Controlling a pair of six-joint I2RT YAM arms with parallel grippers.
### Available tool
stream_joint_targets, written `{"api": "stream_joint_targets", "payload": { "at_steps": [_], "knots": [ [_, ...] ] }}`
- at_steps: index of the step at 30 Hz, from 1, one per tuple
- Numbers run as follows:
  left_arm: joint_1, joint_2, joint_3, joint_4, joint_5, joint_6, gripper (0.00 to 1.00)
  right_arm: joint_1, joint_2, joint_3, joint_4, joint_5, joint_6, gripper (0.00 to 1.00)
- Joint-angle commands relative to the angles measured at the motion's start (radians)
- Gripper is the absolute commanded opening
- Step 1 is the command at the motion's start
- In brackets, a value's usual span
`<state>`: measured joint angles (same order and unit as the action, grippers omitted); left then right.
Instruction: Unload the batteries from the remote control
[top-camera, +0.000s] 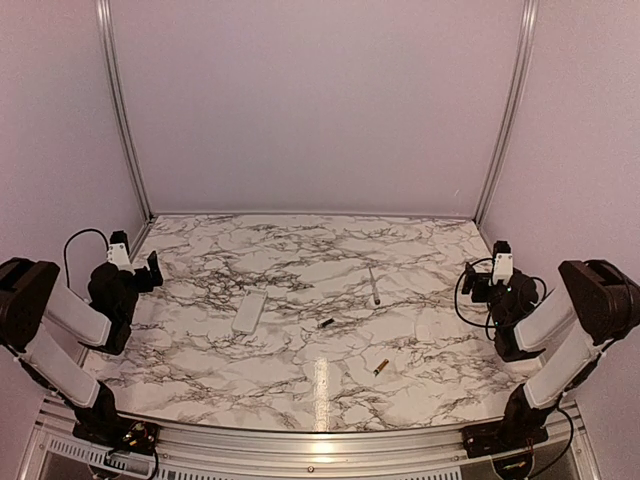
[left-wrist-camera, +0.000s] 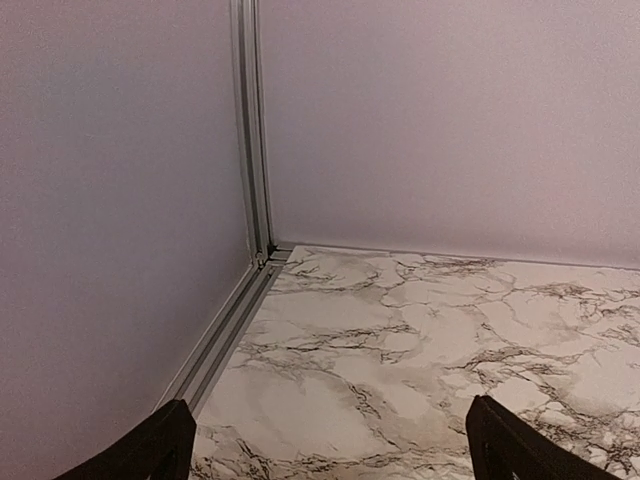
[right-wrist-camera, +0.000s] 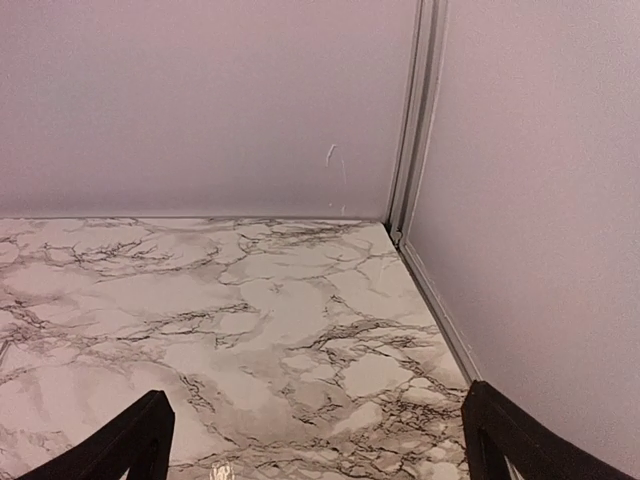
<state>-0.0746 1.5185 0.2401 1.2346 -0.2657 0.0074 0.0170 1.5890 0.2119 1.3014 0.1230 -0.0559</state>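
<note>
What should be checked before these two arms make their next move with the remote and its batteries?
1. Left gripper open and holding nothing: ok.
2. Right gripper open and holding nothing: ok.
3. Dark battery out of the remote control, lying apart from it on the table: ok.
4. Orange-gold battery also out, lying nearer the front edge: ok.
5. Remote control's battery compartment empty, cover on or off: cannot tell, too small in the top view.
6. Grey rod lying clear of both arms: ok.

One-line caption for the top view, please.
Remote control, dark battery, orange battery and grey rod lie apart on marble table; left tool, right tool open.
</note>
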Motion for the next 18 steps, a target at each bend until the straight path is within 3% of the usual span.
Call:
{"api": "stream_joint_targets", "payload": {
  "at_steps": [1,18],
  "knots": [
    [0.006,0.010,-0.008,0.054,-0.038,-0.001,0.99,-0.005,0.001,0.023,0.054,-0.012,-0.006,0.98],
    [0.006,0.011,-0.001,0.039,-0.026,0.000,0.99,-0.004,0.005,0.035,0.039,-0.096,-0.036,0.98]
  ]
}}
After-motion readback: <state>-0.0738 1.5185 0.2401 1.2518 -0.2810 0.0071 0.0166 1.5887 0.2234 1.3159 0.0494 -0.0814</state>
